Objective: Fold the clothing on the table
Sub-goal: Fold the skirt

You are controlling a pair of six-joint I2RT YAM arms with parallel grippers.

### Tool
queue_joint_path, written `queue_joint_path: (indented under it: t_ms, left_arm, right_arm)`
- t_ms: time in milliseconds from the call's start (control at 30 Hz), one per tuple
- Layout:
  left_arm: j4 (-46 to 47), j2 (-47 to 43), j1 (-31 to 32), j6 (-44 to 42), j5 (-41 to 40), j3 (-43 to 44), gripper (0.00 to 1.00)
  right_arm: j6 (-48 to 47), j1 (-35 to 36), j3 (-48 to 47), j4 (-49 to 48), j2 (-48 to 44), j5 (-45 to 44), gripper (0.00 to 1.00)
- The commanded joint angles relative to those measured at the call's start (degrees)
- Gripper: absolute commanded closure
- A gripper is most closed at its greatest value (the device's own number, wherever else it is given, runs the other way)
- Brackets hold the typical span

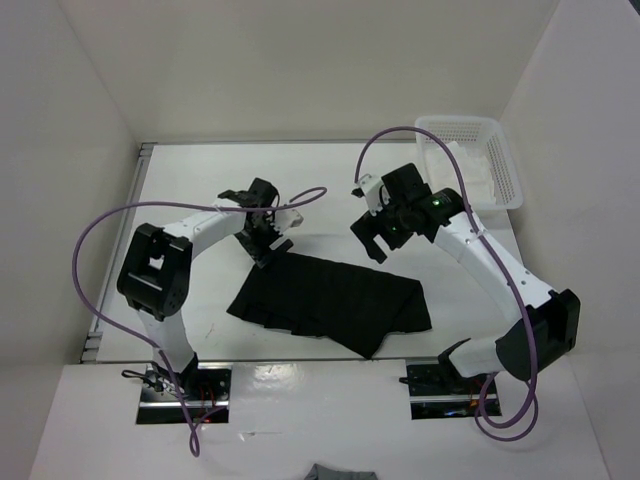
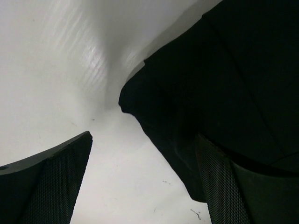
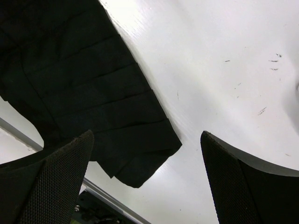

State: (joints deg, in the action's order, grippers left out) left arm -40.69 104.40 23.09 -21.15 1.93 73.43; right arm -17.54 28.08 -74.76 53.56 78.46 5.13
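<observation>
The white bench (image 1: 200,180) is seen to fill the enclosure, bordered by white walls on three sides. The black pleated skirt (image 1: 330,300) is laid on the near middle of it, between the two arm bases and slightly toward the right, spread out flat with an uneven outline and its pleats showing along the near left edge. Two white and black arms are bent in over the bench from the near edge, one from each side. A white mesh basket (image 1: 510,185) is set in the far right corner, well apart from the skirt, and a white cloth (image 1: 470,165) is seen inside it. The left hand (image 1: 272,247) is held at the skirt's far left corner with its jaws spread wide and nothing gripped. In the left wrist view a rounded corner of the skirt (image 2: 210,93) is seen between the fingers of that hand (image 2: 144,137), with fabric running under the right-side finger and bare bench (image 2: 46,70) beside the other. The right hand (image 1: 375,243) is held just beyond the skirt's far edge, likewise fully spread and empty. In the right wrist view its fingers (image 3: 56,182) frame mostly bare bench (image 3: 210,70), with a pleated corner of the skirt (image 3: 84,84) lying toward the left finger. Whether the left hand touches the fabric cannot be told. A purple cable (image 1: 95,245) is looped out from each arm.
</observation>
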Motion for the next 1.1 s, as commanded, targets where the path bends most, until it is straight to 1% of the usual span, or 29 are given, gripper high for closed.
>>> queue_joint_path:
  t_ms: [0, 100, 233, 333, 367, 400, 433, 467, 500, 533, 600, 700, 833, 967, 1067]
  left_arm:
    - [1.9, 0.8, 1.4, -2.6, 3.6, 2.2, 0.04]
    - [1.9, 1.9, 2.8, -3.8, 4.9, 2.2, 0.05]
    - [1.9, 4.1, 4.1, -4.3, 4.9, 2.2, 0.14]
    - [1.9, 5.6, 4.8, -4.9, 5.4, 2.2, 0.22]
    - [1.9, 6.2, 4.8, -4.9, 5.4, 2.2, 0.26]
    - [1.4, 6.7, 4.8, -4.9, 5.4, 2.2, 0.40]
    - [1.4, 6.7, 4.8, -4.9, 5.4, 2.2, 0.47]
    - [1.4, 7.3, 4.8, -4.9, 5.4, 2.2, 0.56]
    - [1.4, 7.3, 4.8, -4.0, 5.4, 2.2, 0.69]
    - [1.9, 7.8, 4.8, -3.5, 4.8, 2.7, 0.86]
    - [1.9, 8.5, 4.2, -2.0, 4.8, 4.2, 0.99]
    - [1.9, 10.0, 1.5, 1.3, 4.1, 6.7, 1.00]
    - [0.3, 12.1, -2.6, 5.6, 3.5, 12.2, 1.00]
    - [0.3, 13.3, -7.2, 9.2, 1.3, 13.3, 1.00]
    - [-0.3, 13.8, -9.5, 11.0, 1.3, 13.3, 1.00]
  right_arm:
    - [0.7, -0.8, -1.5, -0.4, -1.4, -0.4, 0.01]
    - [0.7, -1.4, -1.5, -0.4, -1.9, -0.4, 0.01]
    - [0.1, -2.0, -2.1, -0.4, -2.5, -0.4, 0.01]
    - [0.1, -2.0, -3.3, 0.1, -3.0, -0.4, 0.01]
    - [0.1, -2.5, -3.3, 0.1, -3.0, -0.4, 0.01]
    - [0.1, -2.5, -3.3, 0.1, -3.0, -0.4, 0.01]
    - [0.1, -2.5, -3.8, 0.1, -3.0, -0.4, 0.01]
    - [0.1, -2.5, -3.8, 0.1, -3.7, -0.4, 0.01]
    - [0.1, -2.5, -3.8, 0.1, -3.7, -0.4, 0.01]
    - [0.1, -3.0, -3.8, 0.1, -3.7, -0.4, 0.01]
    - [0.1, -3.0, -3.8, 0.1, -3.7, -0.4, 0.01]
    - [0.1, -3.0, -3.8, 0.1, -3.7, -0.4, 0.01]
    - [0.1, -3.0, -3.8, -0.4, -2.5, -0.4, 0.01]
    - [0.1, -3.6, -3.8, -1.5, -0.8, 0.2, 0.01]
    - [0.1, -3.6, -3.8, -2.1, 1.0, 0.8, 0.01]
